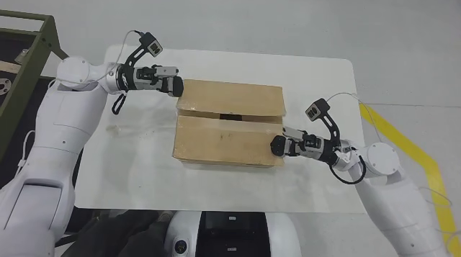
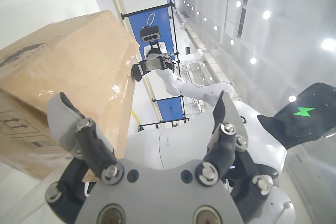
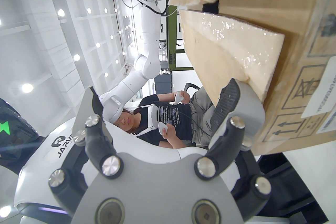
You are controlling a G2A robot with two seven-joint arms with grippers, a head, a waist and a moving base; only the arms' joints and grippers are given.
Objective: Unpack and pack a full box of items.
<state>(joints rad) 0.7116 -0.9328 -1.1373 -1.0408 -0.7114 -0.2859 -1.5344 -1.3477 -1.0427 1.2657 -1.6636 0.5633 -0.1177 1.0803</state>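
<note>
White arms, black wrist joints, silver screws, green bolt marking; cable possibly white.

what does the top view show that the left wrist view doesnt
Top view: the box from above, with a dark gap between its two top flaps, and a green frame off the table's side. Left wrist view: printed arrows on the box's side wall, and the left gripper up close, fingers spread, one beside the box's corner. Both: the box, with the right gripper at the corner diagonally opposite.
</note>
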